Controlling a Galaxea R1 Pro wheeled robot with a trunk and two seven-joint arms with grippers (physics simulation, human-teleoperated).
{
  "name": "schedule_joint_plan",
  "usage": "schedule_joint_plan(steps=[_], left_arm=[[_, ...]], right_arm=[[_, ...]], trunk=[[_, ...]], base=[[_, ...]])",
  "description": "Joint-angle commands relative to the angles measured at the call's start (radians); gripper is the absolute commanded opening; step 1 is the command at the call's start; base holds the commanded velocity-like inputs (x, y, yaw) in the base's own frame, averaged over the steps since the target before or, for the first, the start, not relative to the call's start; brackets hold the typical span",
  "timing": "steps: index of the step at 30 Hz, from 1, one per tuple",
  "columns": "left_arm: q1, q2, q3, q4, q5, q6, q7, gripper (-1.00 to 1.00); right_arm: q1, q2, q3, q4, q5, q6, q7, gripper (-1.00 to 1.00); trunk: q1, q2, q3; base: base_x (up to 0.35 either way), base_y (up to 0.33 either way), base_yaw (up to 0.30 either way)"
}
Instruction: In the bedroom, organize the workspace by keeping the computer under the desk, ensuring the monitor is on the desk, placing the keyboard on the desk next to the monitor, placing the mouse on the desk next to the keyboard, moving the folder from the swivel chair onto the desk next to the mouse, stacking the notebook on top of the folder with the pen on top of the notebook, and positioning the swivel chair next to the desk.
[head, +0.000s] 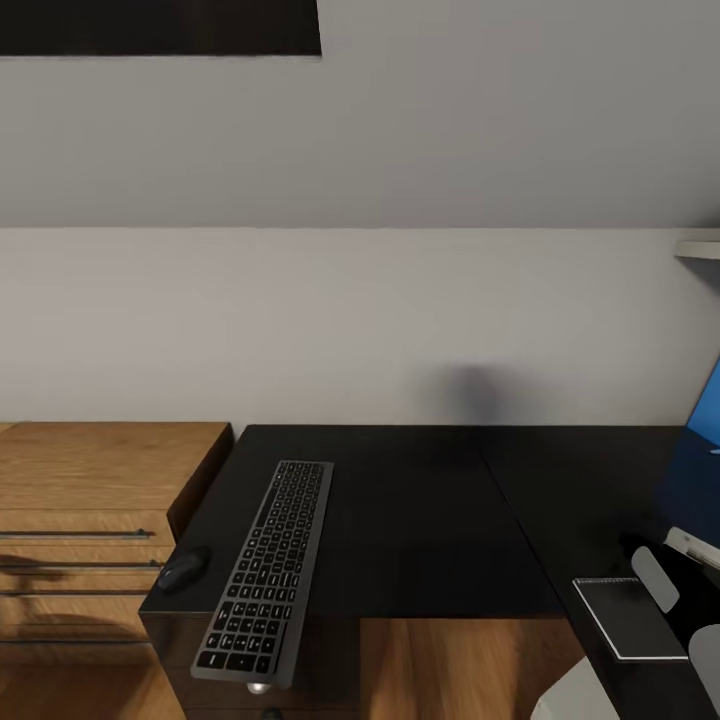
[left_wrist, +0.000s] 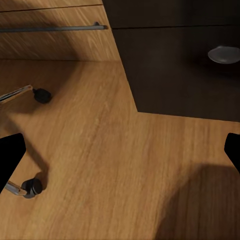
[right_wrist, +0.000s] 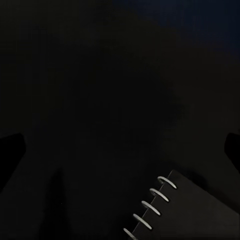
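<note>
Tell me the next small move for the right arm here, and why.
Probably lower the right tool toward the notebook and close on it. The notebook lies flat on the desk near the front edge, its spiral binding just ahead of the spread fingers, and nothing is held yet. The blue monitor screen stands just beyond it.

The tabletop runs along the wall ahead of me and turns toward me on my right. The keyboard lies on its left part, its near end overhanging the front edge. The mouse sits just left of the keyboard, at the tabletop's left edge. A dresser stands left of the tabletop, touching it. The notebook lies on the right wing, well apart from the keyboard. My left claw hangs over the floor, beside a drawer knob and two chair casters. My right claw hangs above the tabletop, near the notebook's spiral edge.
</note>
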Motion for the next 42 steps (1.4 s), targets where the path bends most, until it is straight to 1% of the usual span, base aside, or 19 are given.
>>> schedule_joint_plan(steps=[1,7,26,33,42], left_arm=[[0.0,0.001,-0.009,-0.002,0.009,-0.002,0.004,1.0],[0.0,0.001,-0.009,-0.002,0.009,-0.002,0.004,1.0],[0.0,0.002,-0.007,-0.002,0.009,-0.003,0.0,1.0],[0.0,0.002,-0.008,-0.002,0.009,-0.003,0.0,1.0],[0.0,0.002,-0.008,-0.002,0.009,-0.004,0.0,1.0]], right_arm=[[0.0,-0.001,0.0,-0.002,-0.006,0.01,-0.005,1.0],[0.0,-0.002,0.0,-0.002,-0.006,0.035,-0.005,1.0],[0.0,-0.003,0.002,0.003,-0.005,0.047,-0.006,1.0],[0.0,-0.001,0.002,0.004,-0.003,0.047,-0.006,1.0],[0.0,0.0,0.003,0.004,-0.002,0.046,-0.005,1.0]], trunk=[[0.0,0.0,-0.001],[0.0,0.0,-0.001],[0.0,0.0,-0.001],[0.0,0.0,-0.001],[0.0,0.0,-0.001]], base=[[0.0,0.0,0.0],[0.0,0.0,0.0],[0.0,0.0,0.0],[-0.153,0.0,0.0],[-0.031,0.0,0.0]])
